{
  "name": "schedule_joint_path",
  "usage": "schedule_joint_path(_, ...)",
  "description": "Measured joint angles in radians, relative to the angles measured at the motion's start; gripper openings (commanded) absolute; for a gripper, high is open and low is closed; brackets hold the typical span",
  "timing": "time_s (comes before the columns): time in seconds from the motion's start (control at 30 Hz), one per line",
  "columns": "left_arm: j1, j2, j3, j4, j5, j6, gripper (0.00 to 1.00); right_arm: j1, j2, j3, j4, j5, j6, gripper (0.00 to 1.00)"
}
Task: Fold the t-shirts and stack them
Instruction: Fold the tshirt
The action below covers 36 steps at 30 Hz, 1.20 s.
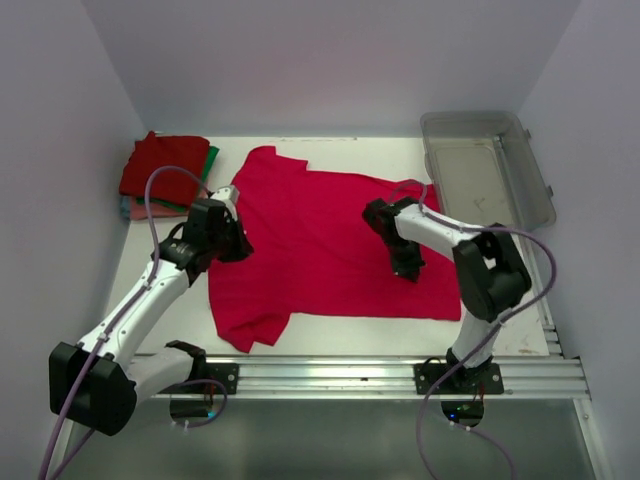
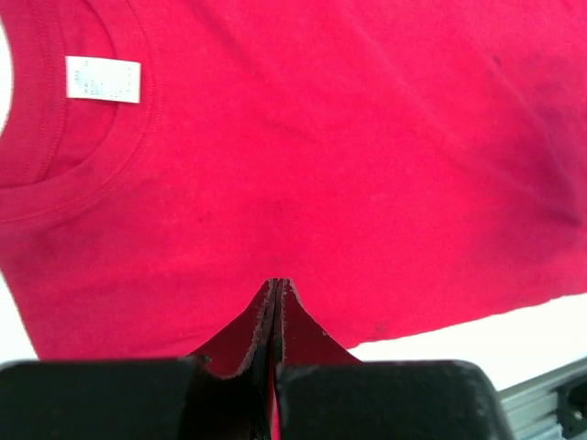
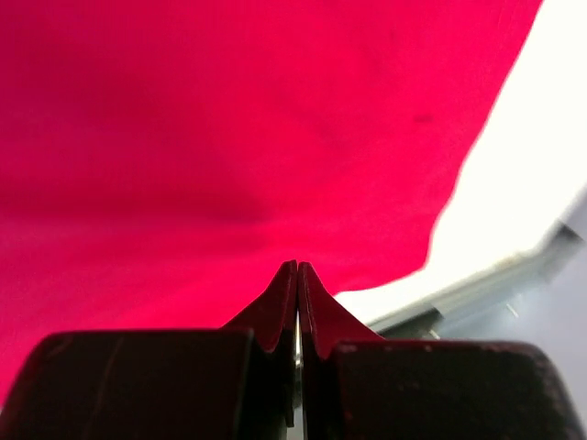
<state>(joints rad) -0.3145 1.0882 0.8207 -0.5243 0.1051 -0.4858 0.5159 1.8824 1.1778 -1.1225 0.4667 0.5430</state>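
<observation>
**Operator:** Where is the crimson-pink t-shirt?

**Spotter:** You have it spread flat across the middle of the table. Its collar is toward the left edge and its hem toward the right. 1 sleeve points at the far edge and 1 at the near edge. Your left wrist view shows the white neck label inside the collar.

**Operator:** And the fingers?

**Spotter:** Your left gripper has its 2 fingers pressed tight together, with the tips over the cloth just below the collar. Your right gripper is closed the same way, over the right half of the shirt. The cloth by both sets of tips lies smooth. You cannot tell whether any of it is nipped between them.

**Operator:** The other shirts?

**Spotter:** You have 3 folded in a pile at the far left corner. The dark red t-shirt is on top, the green t-shirt shows an edge under it, and the salmon-pink t-shirt is at the bottom. The clear grey bin sits at the far right corner, well apart from the pile.
</observation>
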Motion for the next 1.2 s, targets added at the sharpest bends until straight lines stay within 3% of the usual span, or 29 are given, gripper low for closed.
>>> schedule_joint_path(0.13,0.0,0.001,0.006,0.005,-0.051,-0.005,0.0,0.009,-0.185,0.076,0.066,-0.111,-0.066,0.0)
schedule_joint_path(0.3,0.0,0.046,0.018,0.087,-0.142,-0.019,0.0,0.008,-0.249,0.144,0.128,-0.121,-0.113,0.0)
schedule_joint_path(0.47,0.016,0.28,0.103,0.191,-0.17,-0.054,0.0,0.008,-0.246,0.146,0.19,-0.119,-0.125,0.0)
schedule_joint_path(0.7,0.019,0.51,0.084,0.456,-0.115,-0.071,0.0,0.008,-0.246,0.107,0.274,-0.137,-0.125,0.0)
schedule_joint_path(0.83,0.019,0.633,0.095,0.526,-0.079,-0.071,0.0,0.008,-0.247,0.074,0.293,-0.145,-0.125,0.0)
schedule_joint_path(1.2,0.017,0.633,0.045,0.515,-0.109,-0.083,0.0,0.004,-0.306,0.047,0.307,-0.109,-0.133,0.0)
